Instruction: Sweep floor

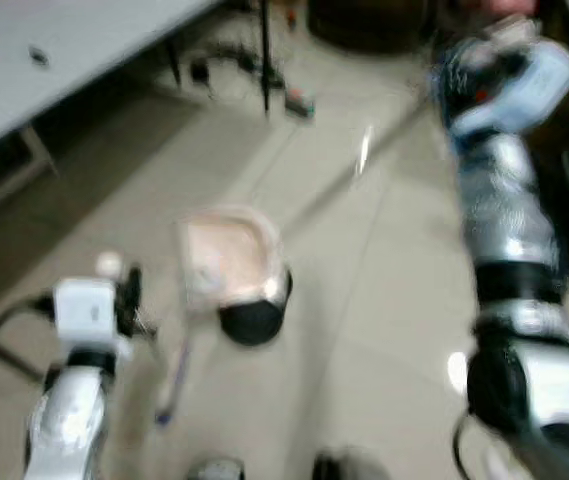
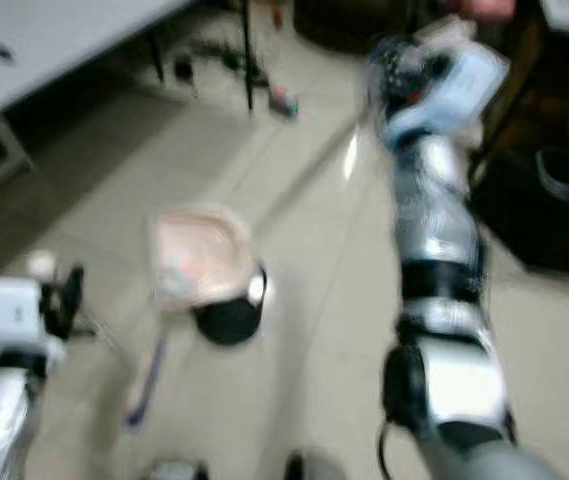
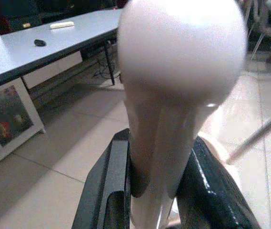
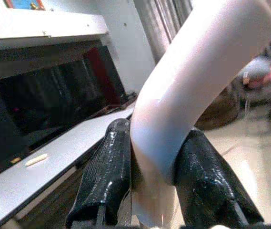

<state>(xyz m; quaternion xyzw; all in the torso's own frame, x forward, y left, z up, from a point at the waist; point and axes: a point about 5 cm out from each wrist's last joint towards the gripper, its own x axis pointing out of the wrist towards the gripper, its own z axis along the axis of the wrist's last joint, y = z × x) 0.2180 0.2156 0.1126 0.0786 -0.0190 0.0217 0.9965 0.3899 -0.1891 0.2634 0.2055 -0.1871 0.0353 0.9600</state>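
Pale tiled floor (image 1: 384, 300) spreads ahead, a grey worktop (image 1: 74, 50) along its far left edge. A pink dustpan (image 1: 226, 258) rests on the tiles just ahead of the robot, its long handle (image 3: 173, 124) pinched in the right gripper. The right gripper (image 4: 156, 186), raised high, clamps the dustpan's white handle (image 4: 192, 90). Sweeping well likely means short strokes toward the pan's mouth, pan kept flat.

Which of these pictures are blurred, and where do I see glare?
Both eye views are motion-blurred: the dustpan and right arm are smeared, with glare on the floor tiles. Left wrist view: the handle knob is soft and overexposed. Right wrist view: the white handle is soft, the background sharper.
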